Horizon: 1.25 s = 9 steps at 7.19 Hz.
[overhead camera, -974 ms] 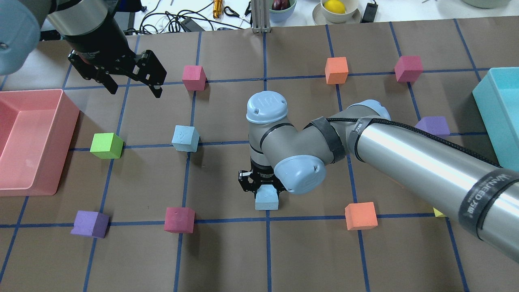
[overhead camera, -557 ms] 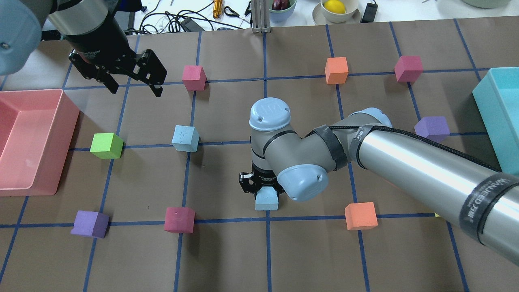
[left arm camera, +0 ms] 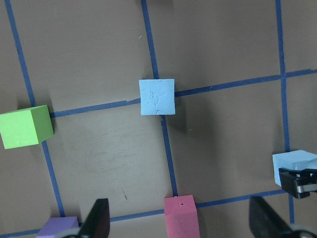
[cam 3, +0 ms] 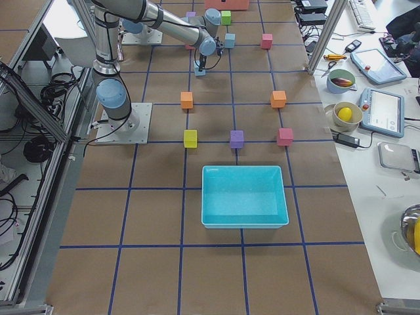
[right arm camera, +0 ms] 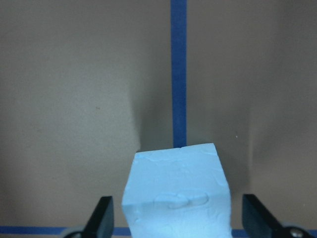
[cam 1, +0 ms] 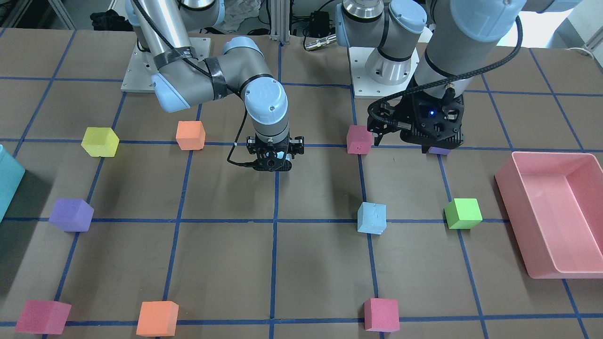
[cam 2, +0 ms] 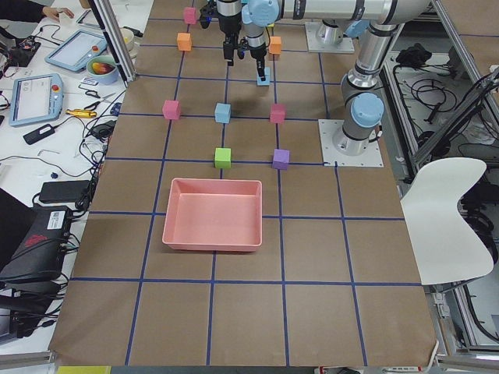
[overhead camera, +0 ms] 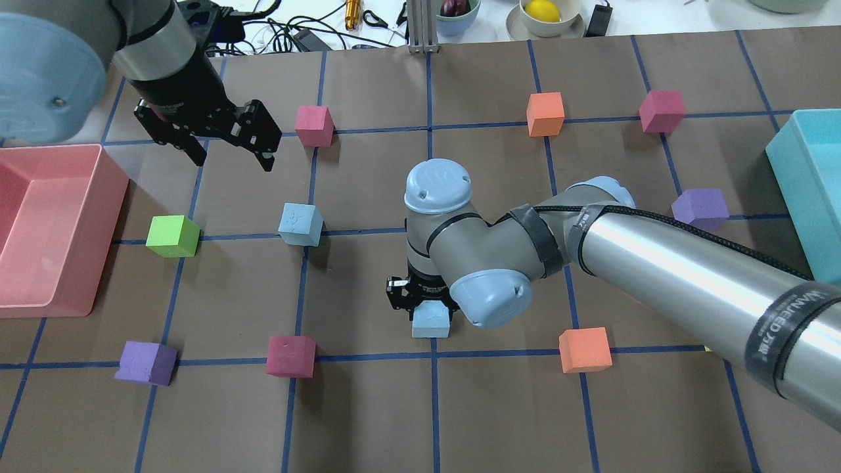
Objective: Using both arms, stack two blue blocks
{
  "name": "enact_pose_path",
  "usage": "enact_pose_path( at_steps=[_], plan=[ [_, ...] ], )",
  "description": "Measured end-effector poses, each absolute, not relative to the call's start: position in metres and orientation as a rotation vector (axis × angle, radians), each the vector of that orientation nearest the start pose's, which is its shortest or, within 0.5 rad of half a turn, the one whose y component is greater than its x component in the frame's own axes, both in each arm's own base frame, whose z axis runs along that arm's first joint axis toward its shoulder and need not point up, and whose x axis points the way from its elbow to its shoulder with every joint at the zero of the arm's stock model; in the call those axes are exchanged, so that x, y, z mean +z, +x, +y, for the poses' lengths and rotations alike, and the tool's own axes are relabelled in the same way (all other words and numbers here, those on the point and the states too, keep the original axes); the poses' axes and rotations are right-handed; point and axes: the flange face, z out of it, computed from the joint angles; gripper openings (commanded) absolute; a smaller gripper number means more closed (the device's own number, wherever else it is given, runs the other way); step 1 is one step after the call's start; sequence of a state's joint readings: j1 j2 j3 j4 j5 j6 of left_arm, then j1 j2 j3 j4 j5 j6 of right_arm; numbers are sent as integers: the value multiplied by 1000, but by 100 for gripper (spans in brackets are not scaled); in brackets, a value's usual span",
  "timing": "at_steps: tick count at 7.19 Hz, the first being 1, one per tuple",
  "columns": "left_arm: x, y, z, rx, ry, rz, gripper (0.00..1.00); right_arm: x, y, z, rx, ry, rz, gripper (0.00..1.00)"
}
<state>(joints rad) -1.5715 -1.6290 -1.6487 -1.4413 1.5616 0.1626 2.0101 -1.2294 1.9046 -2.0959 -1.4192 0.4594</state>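
I see the R gripper (right arm camera: 176, 197) pointing straight down near the middle of the table (overhead camera: 368, 420). One blue block (overhead camera: 430, 322) is btwn its fingers (right arm camera: 102, 220). In the R wrist cam the jaws stand wide, w/ a thin gap on each side of the block, so they aren't squeezing it. The block is right by a blue tape line, but I can't tell if it sits flat on the brown paper. In the overhead cam the other blue block (overhead camera: 300, 224) sits alone at about 10 o'clock from the first one, well apart, on a tape line, w/ nothing touching it. The L gripper (overhead camera: 231, 159) hangs up in the air btwn 10 and 11 o'clock from that block, w/ its jaws spread wide and nothing in them. Its wrist cam looks down on the free block from above. A green cube (overhead camera: 172, 236) is at 9 o'clock from the free block. A dark pink cube (overhead camera: 290, 355) is at 6 o'clock from it. An orange cube (overhead camera: 585, 349) is at about 4 o'clock from the R gripper. The pink bin (overhead camera: 98, 230) is at the table's 9 o'clock edge and the teal bin (overhead camera: 798, 184) is at 3 o'clock.
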Motion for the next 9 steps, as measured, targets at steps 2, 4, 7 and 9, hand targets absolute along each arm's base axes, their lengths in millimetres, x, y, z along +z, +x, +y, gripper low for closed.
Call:
enact_pose_path(
  at_steps=[2,4,7,9],
  plan=[
    [390,-134,-514,14,266,3140,100,251,344,-444,243,103,3047,100],
    [346,-133,-523,33,266,3141,100,316,296,-490,186,182,3030,100],
    [281,-133,-543,64,279,3142,100,404,190,-531,93,166,3074,100],
    [243,-134,-557,58,286,3138,100,437,157,-521,56,204,3084,100]
  ],
)
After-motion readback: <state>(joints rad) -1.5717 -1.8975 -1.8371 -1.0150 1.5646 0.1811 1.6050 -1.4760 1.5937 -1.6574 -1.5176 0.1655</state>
